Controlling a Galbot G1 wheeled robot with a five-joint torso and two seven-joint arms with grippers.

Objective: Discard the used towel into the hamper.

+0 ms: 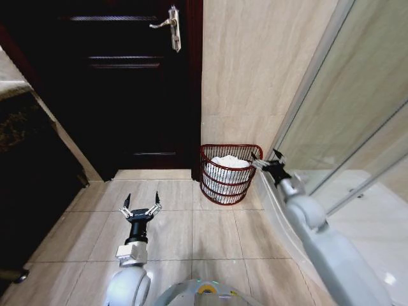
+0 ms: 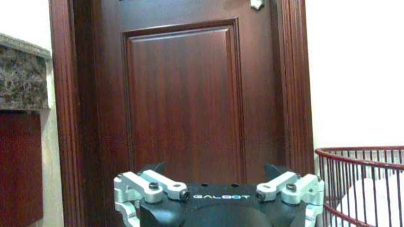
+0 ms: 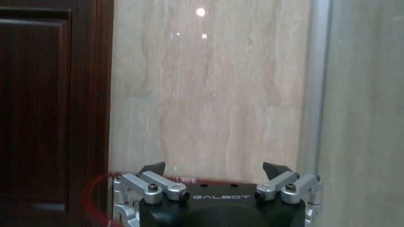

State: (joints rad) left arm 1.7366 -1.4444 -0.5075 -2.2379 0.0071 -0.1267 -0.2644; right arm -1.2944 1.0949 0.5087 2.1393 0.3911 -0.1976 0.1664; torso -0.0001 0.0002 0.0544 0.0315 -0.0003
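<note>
While towel [image 1: 228, 162] fills hamper [image 1: 224, 186], right hand [image 1: 266, 157] hovers spread

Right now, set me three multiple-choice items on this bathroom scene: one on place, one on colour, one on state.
1. Where does the hamper stand?
A. in the corner beside the door
B. on a counter
C. behind the robot

2. What colour is the hamper's wire?
A. green
B. dark red
C. yellow

3. How is the right gripper?
A. shut on a towel
B. open and empty
C. inside the hamper

Answers:
1 A, it sits on the floor against the wall.
2 B, the rim shows red.
3 B, fingers spread by the rim, white towel lying inside.
</note>
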